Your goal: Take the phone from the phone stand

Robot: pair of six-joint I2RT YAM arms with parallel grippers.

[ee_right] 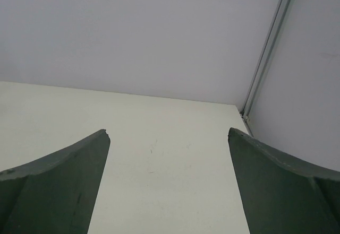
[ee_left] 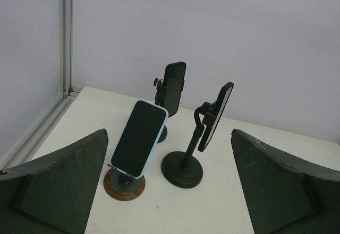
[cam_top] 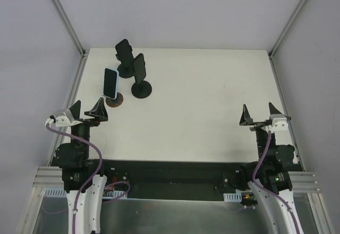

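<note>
Your white table [cam_top: 202, 101] fills the middle of the top view. Both pincers gape wide and hold nothing: the left gripper [cam_top: 89, 105] at lower left, the right gripper [cam_top: 257, 109] at lower right. Two black stands [cam_top: 141, 77] sit upper left. Just below them, the blue-cased phone [cam_top: 110, 83] leans on the brown-based phone stand [cam_top: 114, 101].

- A white bench [cam_top: 212, 112] is filling the middle of the top view, taking even, soft light with no hard shadows.
- Pale grey walls [cam_top: 175, 11] are closing it in at 9, 12 and 3 o'clock.
- An aluminium rail [cam_top: 64, 15] is climbing the corner at 11 o'clock, and a second rail [cam_top: 295, 16] is climbing at 1 o'clock.
- A dull metal sheet [cam_top: 175, 215] is lying along the near edge at 6 o'clock.
</note>
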